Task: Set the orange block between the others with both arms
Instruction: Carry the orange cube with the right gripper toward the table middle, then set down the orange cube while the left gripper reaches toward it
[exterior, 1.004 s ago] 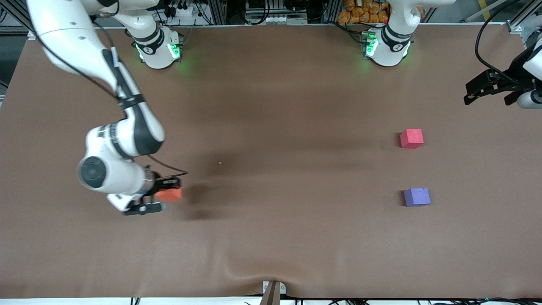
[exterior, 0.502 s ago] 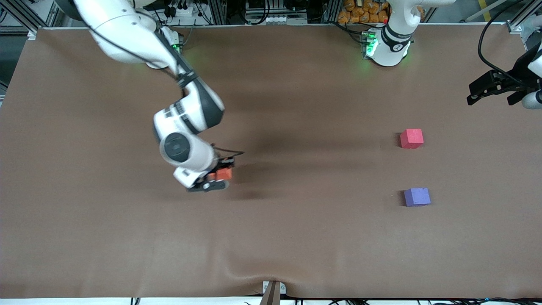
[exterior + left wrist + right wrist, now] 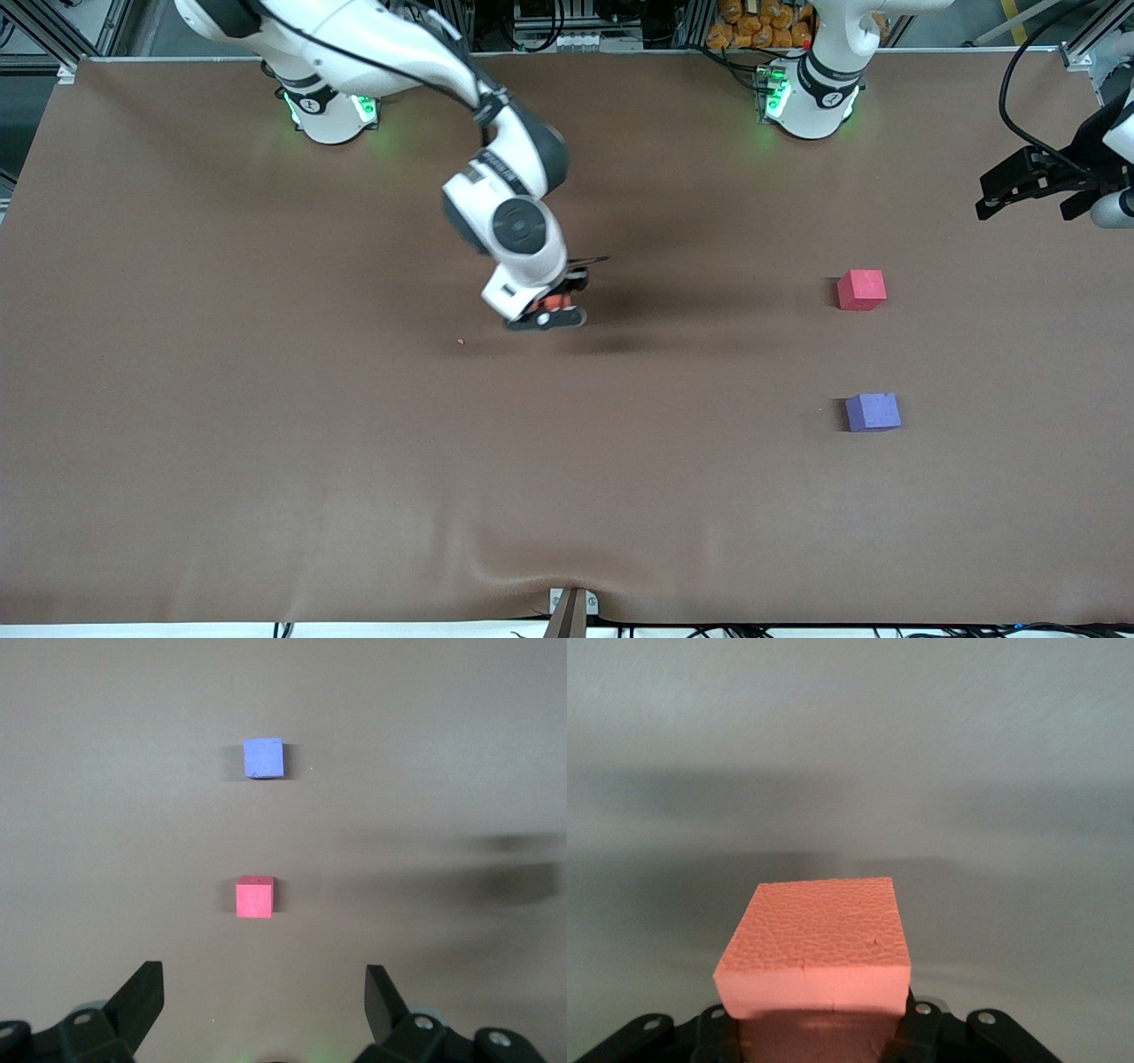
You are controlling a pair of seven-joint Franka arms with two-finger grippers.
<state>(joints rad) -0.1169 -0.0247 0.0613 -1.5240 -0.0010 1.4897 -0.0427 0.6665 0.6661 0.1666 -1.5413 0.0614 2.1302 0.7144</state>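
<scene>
My right gripper (image 3: 551, 310) hangs over the middle of the table, shut on the orange block (image 3: 555, 302), which the wrist mostly hides there. In the right wrist view the orange block (image 3: 817, 943) fills the space between the jaws of the right gripper (image 3: 819, 1020). The pinkish-red cube (image 3: 861, 290) and the purple-blue cube (image 3: 873, 412) sit apart toward the left arm's end, the purple-blue one nearer the front camera. My left gripper (image 3: 1023, 206) waits open in the air at that end. In its wrist view the left gripper (image 3: 266, 992) is empty, with the red cube (image 3: 255, 896) and the purple cube (image 3: 264, 757) ahead.
A tiny orange crumb (image 3: 461, 341) lies on the brown table cover (image 3: 266, 443). The cover wrinkles near the front edge (image 3: 496, 567), where a small clamp (image 3: 571, 611) sits. A black cable (image 3: 1005, 97) loops above the left gripper.
The right arm has swung the orange block from its own end of the table to the middle, closer to the two cubes. The left gripper has barely moved.
</scene>
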